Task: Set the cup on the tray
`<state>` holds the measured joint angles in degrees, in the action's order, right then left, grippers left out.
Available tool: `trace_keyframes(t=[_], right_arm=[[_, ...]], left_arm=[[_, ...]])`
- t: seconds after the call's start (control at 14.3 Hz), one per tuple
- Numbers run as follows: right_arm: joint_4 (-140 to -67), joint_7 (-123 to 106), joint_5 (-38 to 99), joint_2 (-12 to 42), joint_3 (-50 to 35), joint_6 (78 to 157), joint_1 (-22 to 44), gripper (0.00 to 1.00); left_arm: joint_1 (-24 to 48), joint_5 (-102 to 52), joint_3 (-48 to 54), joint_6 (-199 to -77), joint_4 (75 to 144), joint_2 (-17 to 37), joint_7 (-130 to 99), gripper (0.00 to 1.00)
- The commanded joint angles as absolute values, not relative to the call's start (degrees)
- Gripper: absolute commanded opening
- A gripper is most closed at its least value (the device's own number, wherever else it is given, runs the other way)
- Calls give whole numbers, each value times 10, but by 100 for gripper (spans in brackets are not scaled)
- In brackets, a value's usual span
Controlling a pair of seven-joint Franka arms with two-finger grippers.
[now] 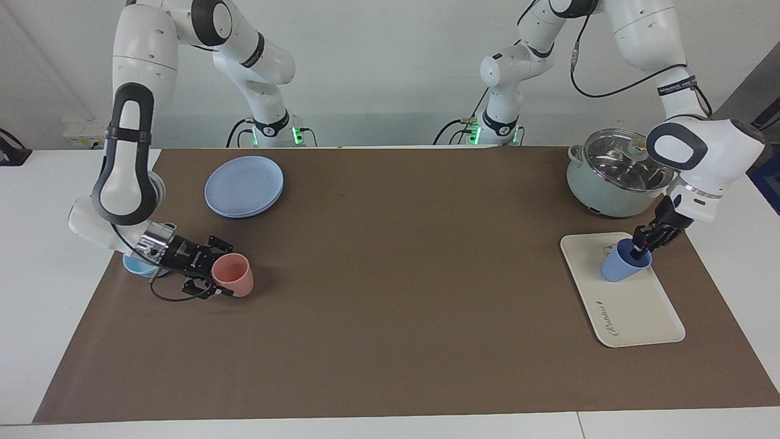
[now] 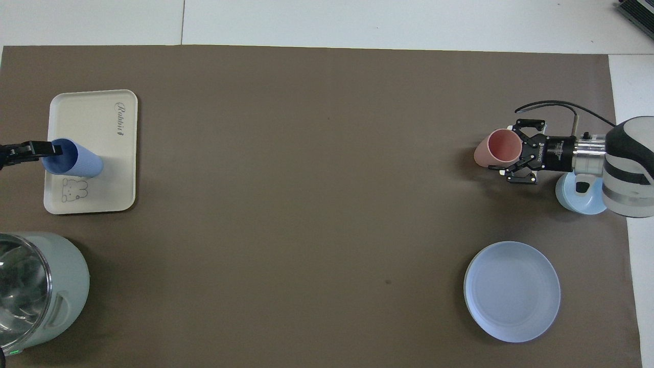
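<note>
**Blue cup down on tray, tilted**

Stood the cup [image 1: 622,265] on the tray [image 1: 640,311], at the end with the bear drawing, leaning toward the left arm's end of the table. Left gripper [image 1: 641,249] at the cup's rim, one finger inside; cannot tell whether clamped or slack. Lidded pot [image 1: 615,172] nearer the robots than the tray. Well away from the tray, at the right arm's end: right gripper [image 1: 214,281] low against the pink cup [image 1: 234,275], grip not readable; light-blue bowl [image 2: 580,199] beside it, round plate [image 1: 244,185] nearer the robots.
</note>
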<state>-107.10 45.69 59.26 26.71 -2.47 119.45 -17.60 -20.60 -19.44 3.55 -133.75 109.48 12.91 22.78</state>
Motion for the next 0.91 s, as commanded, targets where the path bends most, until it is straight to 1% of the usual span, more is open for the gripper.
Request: trace_keyframes(t=[0.0, 0.07, 0.14, 0.21, 0.35, 0.49, 0.63, 0.84], right_arm=[[-1107, 423, 599, 254, -29, 1238, -184, 99], [-1107, 424, 599, 252, -29, 1238, -186, 99], [-1107, 425, 598, 248, -27, 1238, -185, 99], [-1107, 425, 594, 242, -27, 1238, -185, 99], [-1106, 419, 547, 228, -25, 1250, -185, 99], [-1107, 391, 477, 208, -24, 1273, -185, 99], [-1107, 367, 431, 191, -22, 1274, -186, 99], [-1107, 289, 312, 152, -23, 1265, -185, 99]], left_arm=[[-193, -150, 33, -1233, 1045, 89, 234, 100], [-188, -99, 37, -1194, 1018, 84, 233, 100], [-168, -62, 37, -1156, 996, 80, 232, 100], [-148, -40, 36, -1131, 989, 71, 231, 100], [-106, -10, 37, -1105, 995, 47, 211, 100], [-59, 8, 37, -1064, 997, 36, 170, 100], [-17, 11, 38, -1046, 1013, 19, 115, 100], [1, 6, 39, -1021, 1001, -8, 75, 100]])
